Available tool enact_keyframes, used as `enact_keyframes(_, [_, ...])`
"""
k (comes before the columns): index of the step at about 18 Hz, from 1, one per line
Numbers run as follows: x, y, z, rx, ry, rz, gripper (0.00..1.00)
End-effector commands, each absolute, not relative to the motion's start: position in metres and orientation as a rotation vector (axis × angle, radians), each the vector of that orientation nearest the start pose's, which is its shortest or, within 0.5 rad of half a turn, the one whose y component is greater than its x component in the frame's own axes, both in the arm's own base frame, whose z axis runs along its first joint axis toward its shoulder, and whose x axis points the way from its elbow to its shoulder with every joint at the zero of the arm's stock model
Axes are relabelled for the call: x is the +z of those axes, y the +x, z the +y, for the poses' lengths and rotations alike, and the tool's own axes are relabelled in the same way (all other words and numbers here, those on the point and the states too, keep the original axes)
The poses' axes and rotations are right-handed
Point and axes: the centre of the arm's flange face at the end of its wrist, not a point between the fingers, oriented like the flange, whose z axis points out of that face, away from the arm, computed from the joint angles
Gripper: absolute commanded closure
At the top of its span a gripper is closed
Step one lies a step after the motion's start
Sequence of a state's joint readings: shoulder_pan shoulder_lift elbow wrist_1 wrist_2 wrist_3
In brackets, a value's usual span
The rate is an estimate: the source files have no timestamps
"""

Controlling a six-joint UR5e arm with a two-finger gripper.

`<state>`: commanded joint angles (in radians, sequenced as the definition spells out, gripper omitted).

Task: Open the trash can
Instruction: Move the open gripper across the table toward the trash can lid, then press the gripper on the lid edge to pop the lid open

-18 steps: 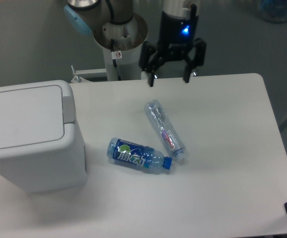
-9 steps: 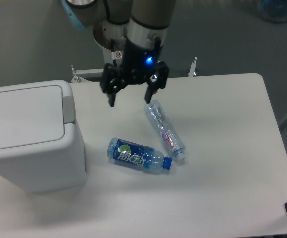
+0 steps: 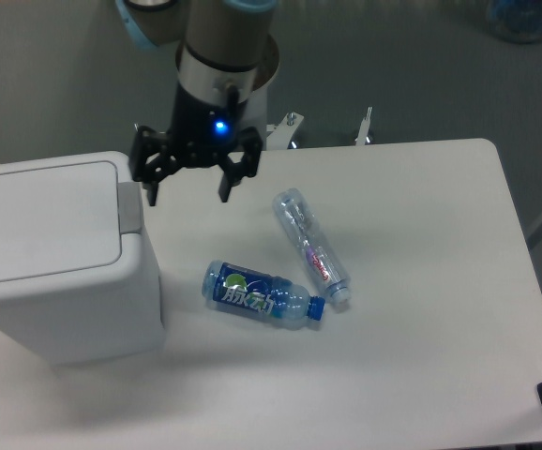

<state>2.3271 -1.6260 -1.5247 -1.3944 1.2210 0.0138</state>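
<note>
On table [image 3: 421, 187], one trash can [image 3: 55, 253], two bottles [image 3: 262, 294], gripper [image 3: 187, 192]

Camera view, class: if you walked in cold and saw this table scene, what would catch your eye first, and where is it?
The big white trash can fills the table's left side, its flat lid shut. Just right of its grey push tab, the black gripper hangs open with a blue light glowing above its fingers. Two plastic bottles lie on their sides mid-table: a blue-labelled bottle and a clear bottle, caps close together.
</note>
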Motion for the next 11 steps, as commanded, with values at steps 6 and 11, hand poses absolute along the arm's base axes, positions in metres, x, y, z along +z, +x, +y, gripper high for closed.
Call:
enact_keyframes(6, [0.496, -0.245, 0.503, -0.382, -2.671, -1.0, 0.0])
enact_keyframes(11, [0.486, -0.243, 0.501, -0.397, -2.681, -1.009, 0.0])
